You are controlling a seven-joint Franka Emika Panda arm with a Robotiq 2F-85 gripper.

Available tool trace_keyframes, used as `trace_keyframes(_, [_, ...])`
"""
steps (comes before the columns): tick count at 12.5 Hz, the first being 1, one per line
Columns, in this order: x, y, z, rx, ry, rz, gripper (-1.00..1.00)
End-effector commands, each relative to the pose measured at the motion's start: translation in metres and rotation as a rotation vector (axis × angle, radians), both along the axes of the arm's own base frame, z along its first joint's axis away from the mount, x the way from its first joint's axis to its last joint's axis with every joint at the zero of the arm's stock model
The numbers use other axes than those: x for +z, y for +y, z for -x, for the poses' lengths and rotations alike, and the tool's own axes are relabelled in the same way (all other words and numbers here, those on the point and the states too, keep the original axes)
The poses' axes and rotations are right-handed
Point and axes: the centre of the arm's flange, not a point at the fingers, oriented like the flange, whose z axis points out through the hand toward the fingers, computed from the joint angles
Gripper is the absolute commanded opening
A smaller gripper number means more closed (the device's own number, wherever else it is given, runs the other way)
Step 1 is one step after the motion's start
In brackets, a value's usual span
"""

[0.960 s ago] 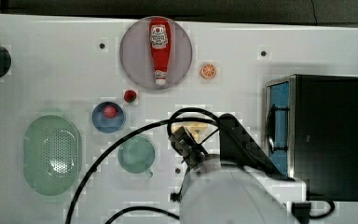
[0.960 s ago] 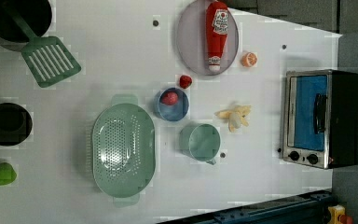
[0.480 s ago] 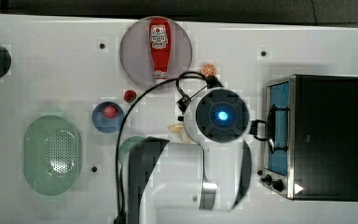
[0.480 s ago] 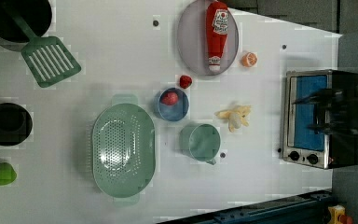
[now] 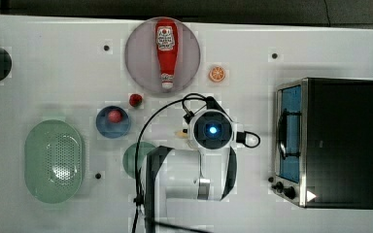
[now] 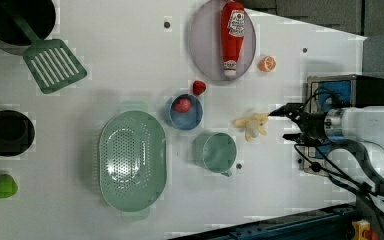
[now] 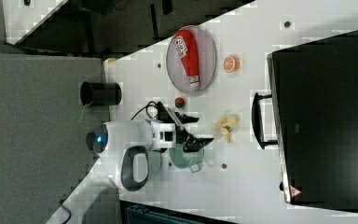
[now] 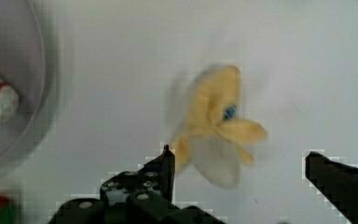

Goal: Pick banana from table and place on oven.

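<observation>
The banana (image 6: 251, 125), pale yellow and partly peeled, lies on the white table (image 6: 130, 60) between the green cup and the oven (image 6: 350, 90). My gripper (image 6: 284, 123) hovers above it, open, with nothing between its fingers. In the wrist view the banana (image 8: 214, 126) lies just ahead of the gripper (image 8: 237, 156), between the lines of the two black fingertips. In the right view the gripper (image 7: 204, 129) stands apart from the banana (image 7: 225, 126). In the top view my wrist (image 5: 212, 129) covers most of the banana (image 5: 179, 133). The oven (image 5: 340, 141) has a black top.
A ketchup bottle (image 5: 166, 51) lies on a grey plate (image 5: 138, 63), with an orange slice (image 5: 217, 74) nearby. A blue bowl (image 6: 186, 112), a green cup (image 6: 216, 152) and a green colander (image 6: 131, 165) stand close to the banana. A spatula (image 6: 54, 65) and black pots sit far off.
My arm has come down above the banana. In the left view it came in from the right, past the oven. The gripper stayed open.
</observation>
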Motion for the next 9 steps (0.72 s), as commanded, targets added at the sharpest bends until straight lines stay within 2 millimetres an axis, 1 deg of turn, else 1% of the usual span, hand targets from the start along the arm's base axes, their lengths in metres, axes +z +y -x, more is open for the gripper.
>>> trace_keyframes(1, [-0.025, 0.0, 0.0, 0.032, -0.008, 0.004, 1.0])
trace_keyframes(3, [-0.059, 0.0, 0.003, 0.035, 0.009, 0.005, 1.0])
trace_keyframes(4, [-0.073, 0.0, 0.004, 0.036, 0.006, 0.006, 1.0])
trace_keyframes(6, [-0.094, 0.002, 0.006, 0.039, -0.005, 0.008, 1.0])
trace_keyframes(7, [-0.1, 0.002, 0.006, 0.039, -0.016, 0.009, 1.0])
trace_keyframes(8, [-0.101, 0.003, 0.005, 0.041, -0.034, 0.009, 0.92])
trace_keyframes(9, [-0.102, 0.004, 0.008, 0.044, -0.029, 0.008, 0.69])
